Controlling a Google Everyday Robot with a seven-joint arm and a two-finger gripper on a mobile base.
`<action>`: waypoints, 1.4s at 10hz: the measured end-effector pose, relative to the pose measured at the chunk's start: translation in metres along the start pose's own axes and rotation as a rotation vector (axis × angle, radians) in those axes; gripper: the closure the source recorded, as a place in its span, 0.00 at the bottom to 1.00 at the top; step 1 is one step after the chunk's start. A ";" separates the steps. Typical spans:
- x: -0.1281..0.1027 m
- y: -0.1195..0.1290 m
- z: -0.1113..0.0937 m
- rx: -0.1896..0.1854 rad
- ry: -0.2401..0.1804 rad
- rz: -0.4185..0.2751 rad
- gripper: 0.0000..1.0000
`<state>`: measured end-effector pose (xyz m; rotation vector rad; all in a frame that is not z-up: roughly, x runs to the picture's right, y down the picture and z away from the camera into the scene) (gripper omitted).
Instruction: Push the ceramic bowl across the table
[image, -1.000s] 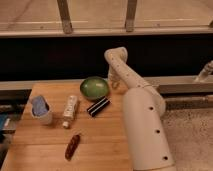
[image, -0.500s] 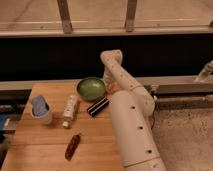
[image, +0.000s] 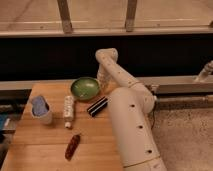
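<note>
The green ceramic bowl (image: 85, 88) sits upright near the far edge of the wooden table (image: 45, 137). My white arm rises from the lower right, bends at the elbow above the table's far edge and comes down to the gripper (image: 103, 84). The gripper is right against the bowl's right rim, just above the tabletop. Whether it touches the rim I cannot tell.
A white-grey cup with a blue inside (image: 41, 110) stands at the left. A white bottle (image: 68, 111) lies in the middle, a black striped block (image: 97, 106) lies right of it, and a red-brown object (image: 73, 146) lies nearer the front. A dark ledge runs behind the table.
The arm has swung left, with the gripper staying at the bowl's right side. The bowl has slid a little to the left along the far edge. The white bottle has turned a little; the other objects have not moved.
</note>
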<state>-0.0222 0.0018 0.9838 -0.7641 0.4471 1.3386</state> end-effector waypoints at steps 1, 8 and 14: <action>-0.001 0.008 0.000 -0.010 -0.001 -0.018 1.00; 0.001 0.089 0.001 -0.097 -0.004 -0.206 1.00; 0.017 0.018 -0.047 0.065 -0.103 -0.031 0.69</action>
